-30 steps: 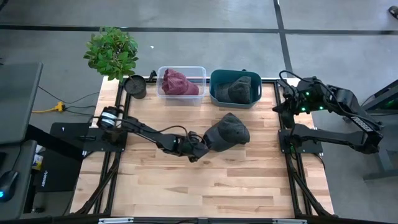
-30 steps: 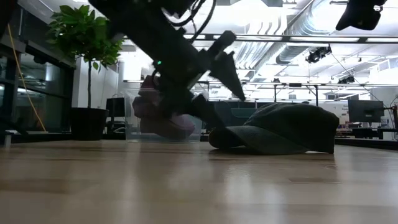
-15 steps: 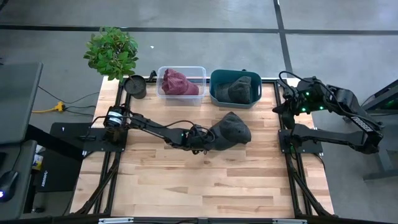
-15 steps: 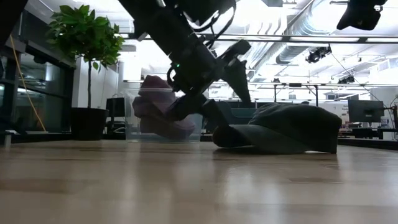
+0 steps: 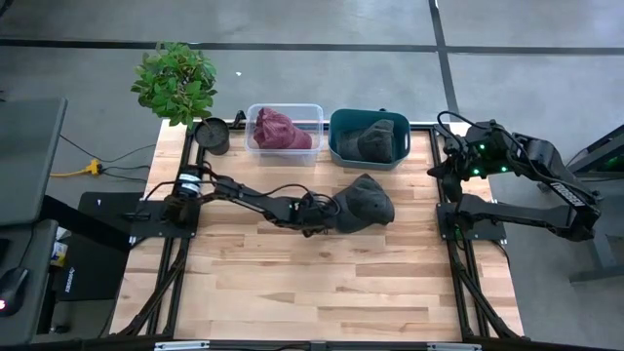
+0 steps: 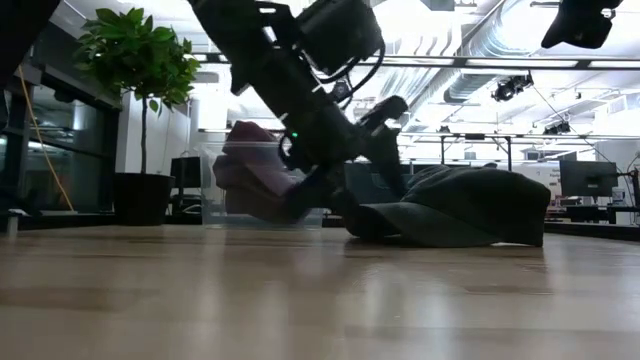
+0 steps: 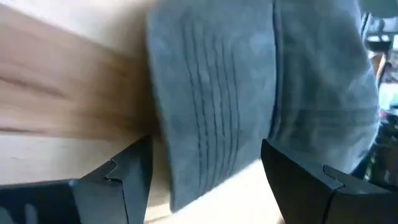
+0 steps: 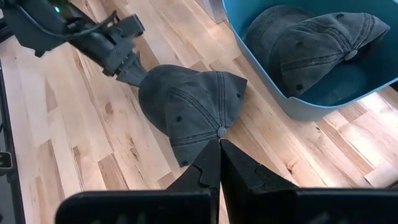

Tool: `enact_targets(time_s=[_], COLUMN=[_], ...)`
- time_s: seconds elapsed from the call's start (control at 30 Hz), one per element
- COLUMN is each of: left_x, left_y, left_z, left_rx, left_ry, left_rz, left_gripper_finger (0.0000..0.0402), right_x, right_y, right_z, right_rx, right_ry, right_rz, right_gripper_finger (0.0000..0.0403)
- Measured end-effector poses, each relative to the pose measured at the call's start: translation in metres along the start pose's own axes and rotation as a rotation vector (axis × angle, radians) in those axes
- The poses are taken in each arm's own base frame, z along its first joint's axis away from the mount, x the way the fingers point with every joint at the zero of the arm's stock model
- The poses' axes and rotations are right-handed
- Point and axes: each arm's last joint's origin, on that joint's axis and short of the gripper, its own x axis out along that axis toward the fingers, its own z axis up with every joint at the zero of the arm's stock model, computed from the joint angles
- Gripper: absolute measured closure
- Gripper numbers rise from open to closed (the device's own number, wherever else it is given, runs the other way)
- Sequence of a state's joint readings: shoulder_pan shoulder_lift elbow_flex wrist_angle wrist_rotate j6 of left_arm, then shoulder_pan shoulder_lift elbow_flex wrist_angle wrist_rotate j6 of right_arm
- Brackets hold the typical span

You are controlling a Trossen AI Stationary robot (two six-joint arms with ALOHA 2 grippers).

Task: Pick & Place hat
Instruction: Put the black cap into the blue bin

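A dark grey cap (image 5: 363, 205) lies on the wooden table, right of the middle, with its brim (image 7: 211, 112) pointing toward the table's left. My left gripper (image 5: 329, 215) is low over the table at the cap's left side. It is open, with one finger (image 7: 127, 177) on each side of the brim. It also shows in the low view (image 6: 368, 185) and in the right wrist view (image 8: 132, 70). My right gripper (image 8: 219, 163) is shut and empty, raised at the table's far right edge (image 5: 444, 168). My left gripper reaches in slanting down from the table's left, and the cap's brim (image 7: 186, 155) lies between its open fingers. I cannot tell whether either finger touches the brim. The cap rests on the table.
A clear bin with a maroon hat (image 5: 283, 129) and a teal bin with another dark cap (image 5: 369, 138) stand at the far edge. A black pot (image 5: 213, 135) and a green plant (image 5: 175, 80) are at the far left. Bare wood lies toward the near edge.
My left gripper has gone toward the table's far edge, low over the wood, at the cap. Its open fingers now stand on either side of the brim.
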State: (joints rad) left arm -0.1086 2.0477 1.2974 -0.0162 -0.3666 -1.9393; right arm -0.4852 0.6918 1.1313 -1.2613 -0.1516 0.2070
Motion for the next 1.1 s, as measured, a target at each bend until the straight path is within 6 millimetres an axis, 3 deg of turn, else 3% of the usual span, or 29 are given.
enact_targets(time_s=[0.2, 0.4, 0.7, 0.97, 1.1], left_x=[0.016, 0.015, 0.014, 0.013, -0.002], left_y=[0.008, 0.005, 0.001, -0.007, -0.019], left_z=[-0.005, -0.005, -0.004, -0.008, -0.009], left_rx=[-0.017, -0.024, 0.019, 0.063, 0.114], left_ry=[0.034, 0.017, -0.043, 0.019, 0.057], left_rz=[-0.036, -0.064, -0.116, -0.192, -0.215], left_gripper_finger=[0.0196, 0.0254, 0.0387, 0.0399, 0.0401], right_x=[0.0, 0.0, 0.0, 0.0, 0.0], right_y=[0.0, 0.0, 0.0, 0.001, 0.002], right_z=[0.0, 0.0, 0.0, 0.0, 0.0], right_rx=[0.018, 0.03, 0.046, 0.064, 0.066], right_ry=[0.0, 0.0, 0.001, 0.01, 0.014], right_rz=[0.0, 0.0, 0.006, 0.04, 0.057], right_gripper_finger=[0.0403, 0.0403, 0.0403, 0.0402, 0.0402])
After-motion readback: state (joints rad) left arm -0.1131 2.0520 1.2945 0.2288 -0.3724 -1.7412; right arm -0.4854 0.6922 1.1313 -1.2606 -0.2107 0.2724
